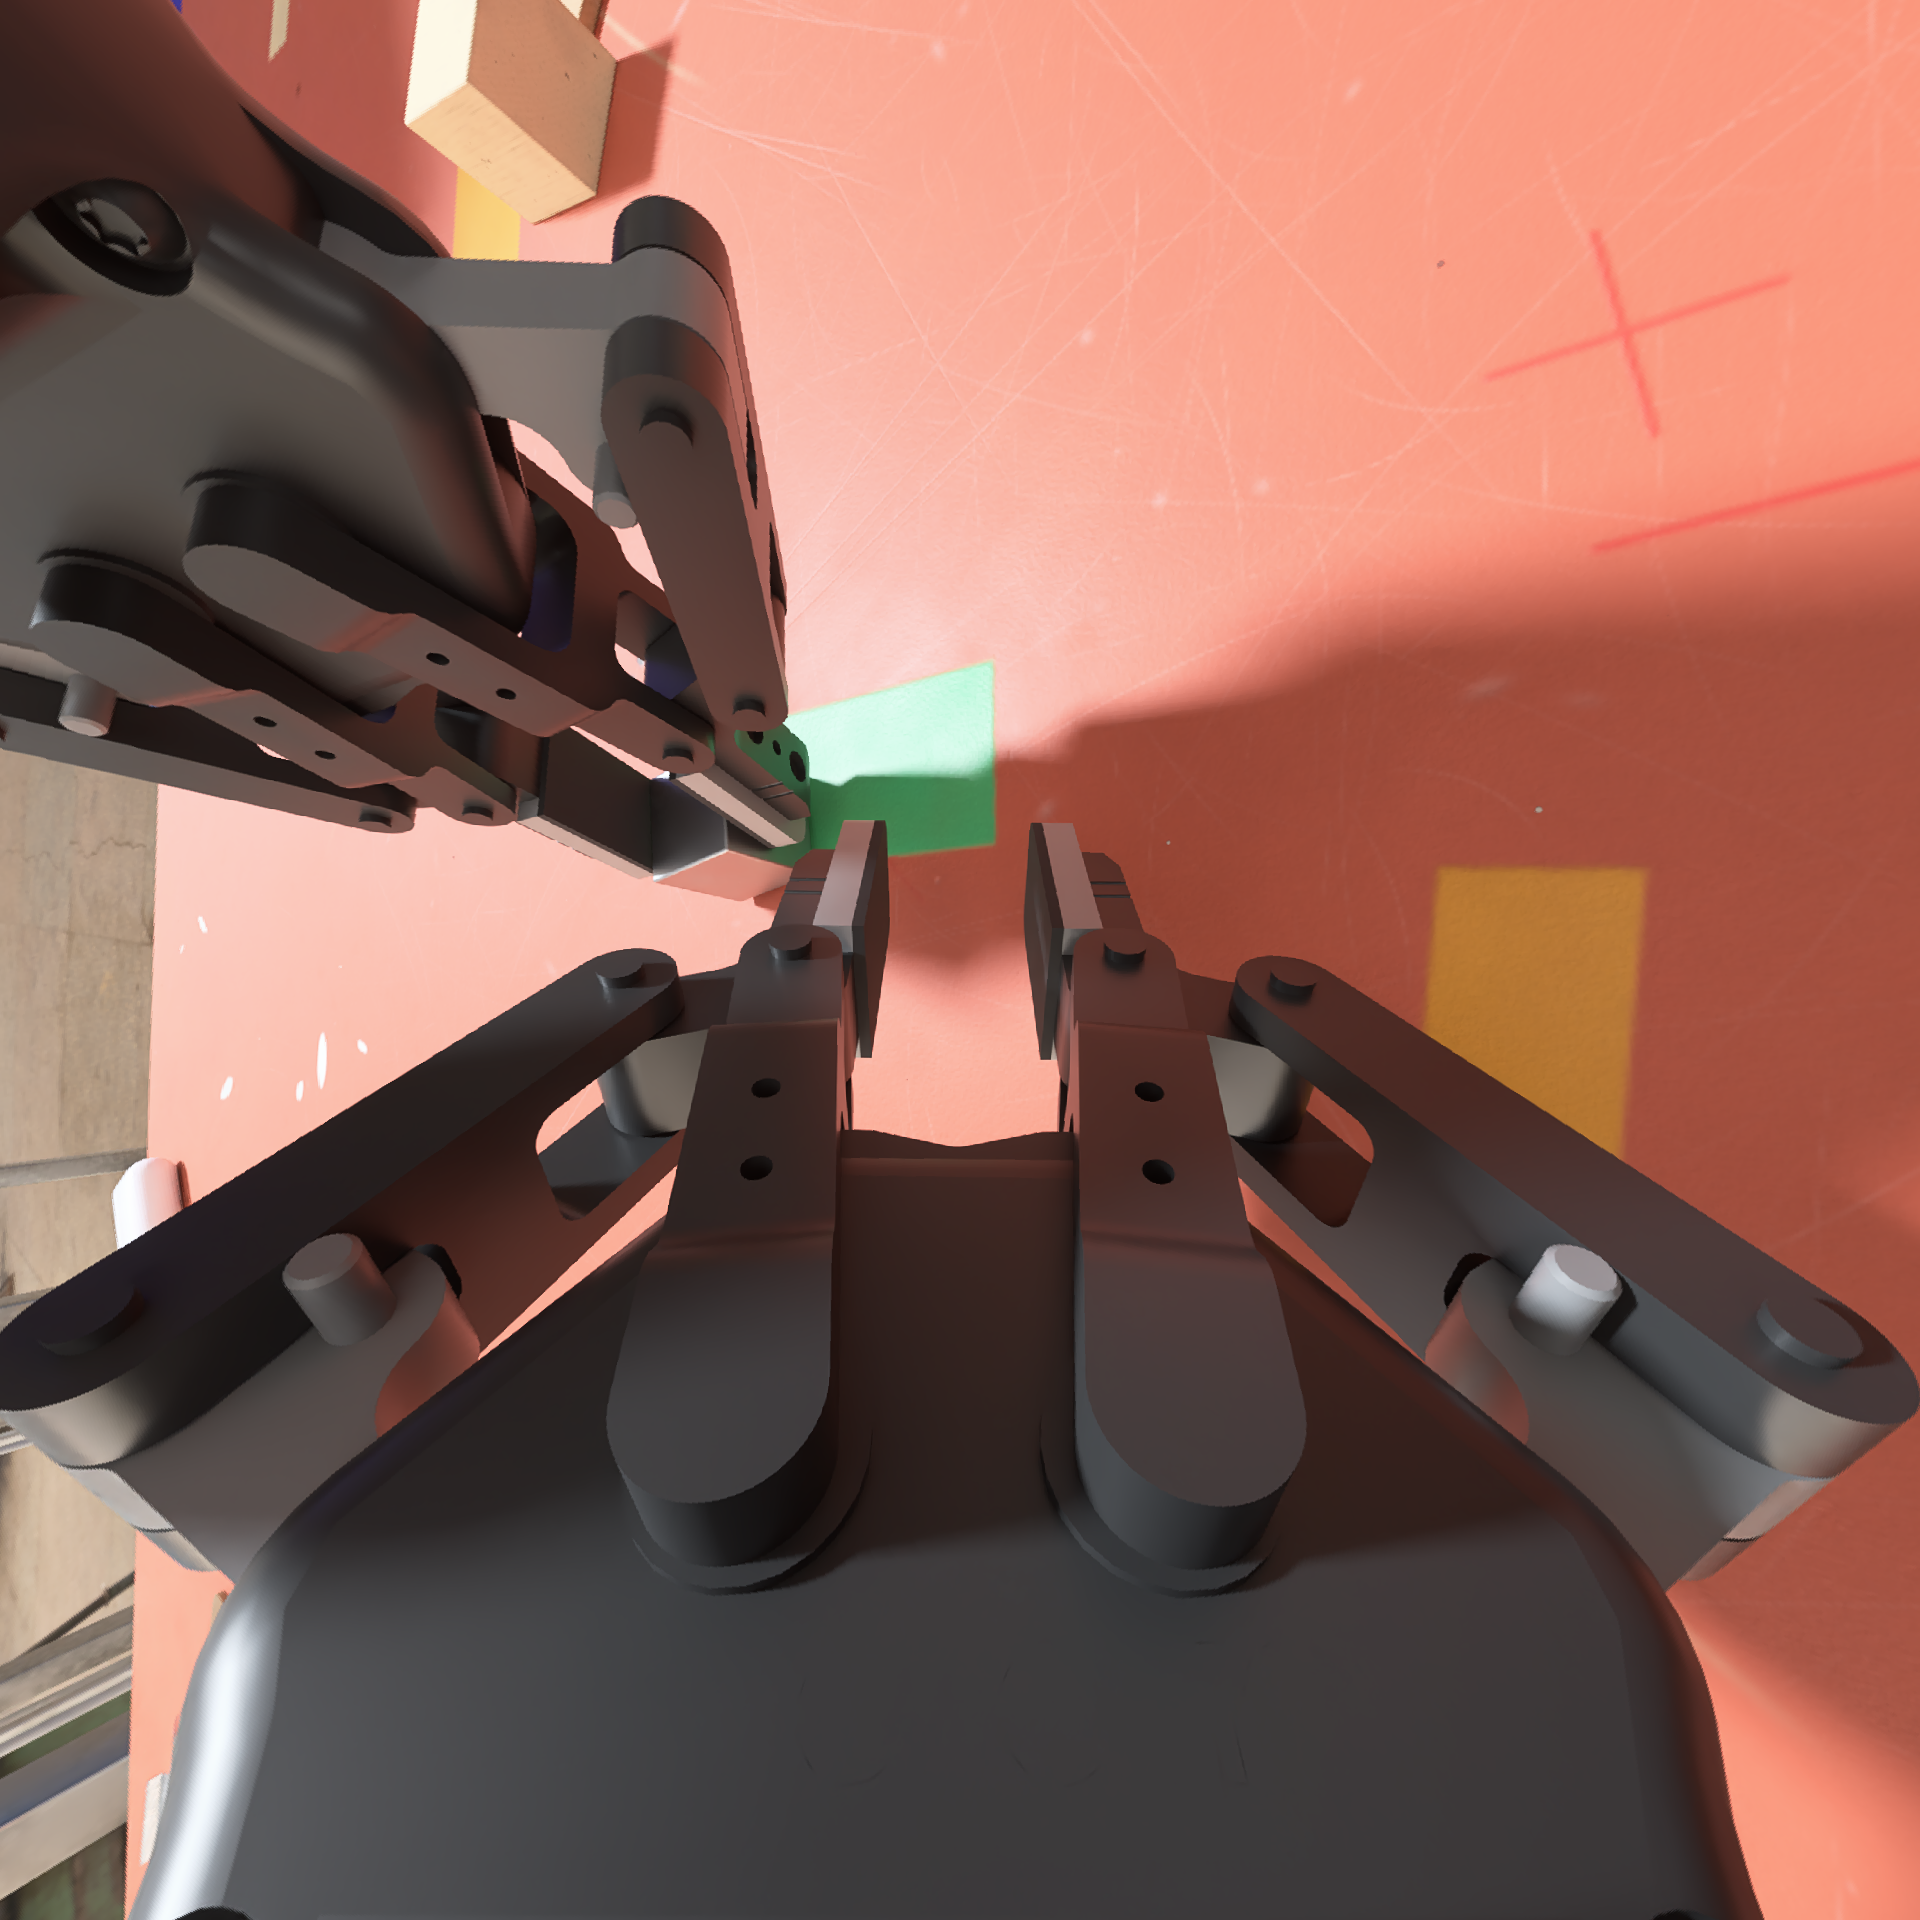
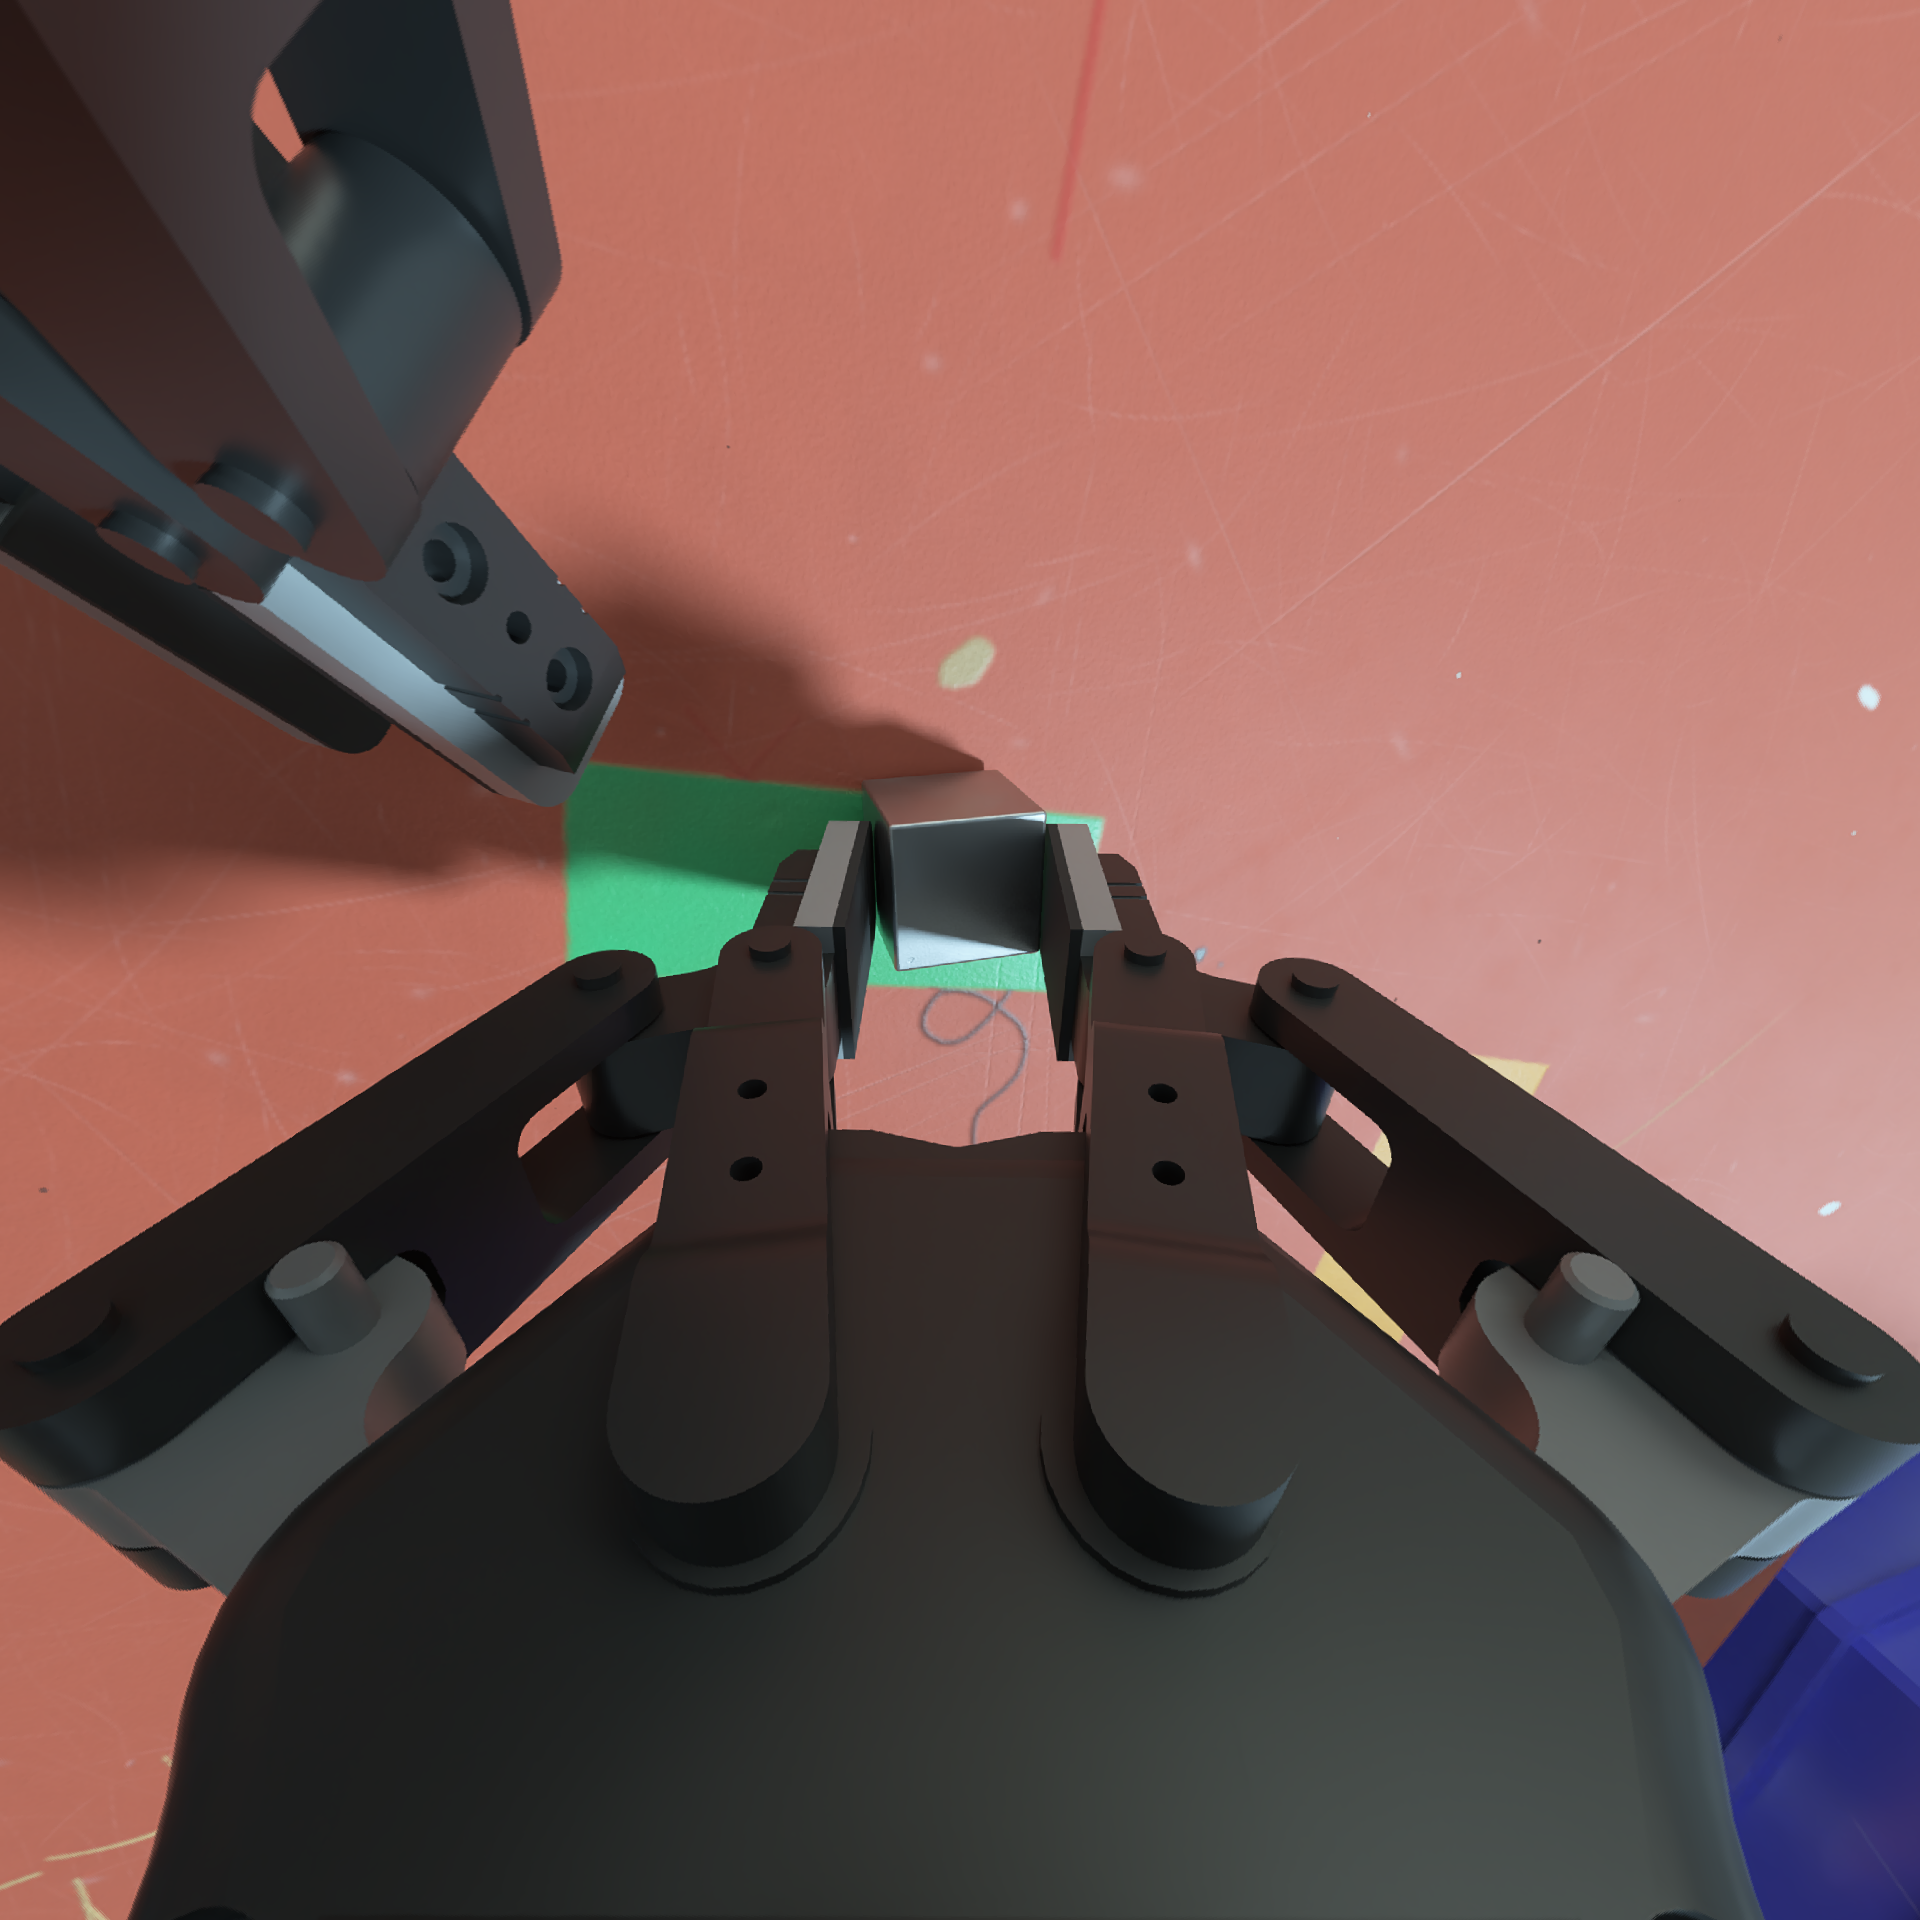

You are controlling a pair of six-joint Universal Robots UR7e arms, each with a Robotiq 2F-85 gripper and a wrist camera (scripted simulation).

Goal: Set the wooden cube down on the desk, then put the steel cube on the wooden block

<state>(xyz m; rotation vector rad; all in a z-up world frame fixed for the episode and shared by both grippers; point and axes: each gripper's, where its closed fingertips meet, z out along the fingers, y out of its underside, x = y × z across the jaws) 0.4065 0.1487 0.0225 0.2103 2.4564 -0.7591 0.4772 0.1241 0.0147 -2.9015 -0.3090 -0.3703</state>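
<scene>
Squarely between right end effector pads, steel cube held above tabletop, apparently slightly rotated, no long axis, left end effector parted, empty, wooden block well apart.

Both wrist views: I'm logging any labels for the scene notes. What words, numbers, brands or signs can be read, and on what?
None: no readable text in either view.
The desk bears only unlettered marks: a green patch, yellow patches, a red cross and a grey scribble.
The steel cube, wooden block and both grippers show no writing.
</scene>
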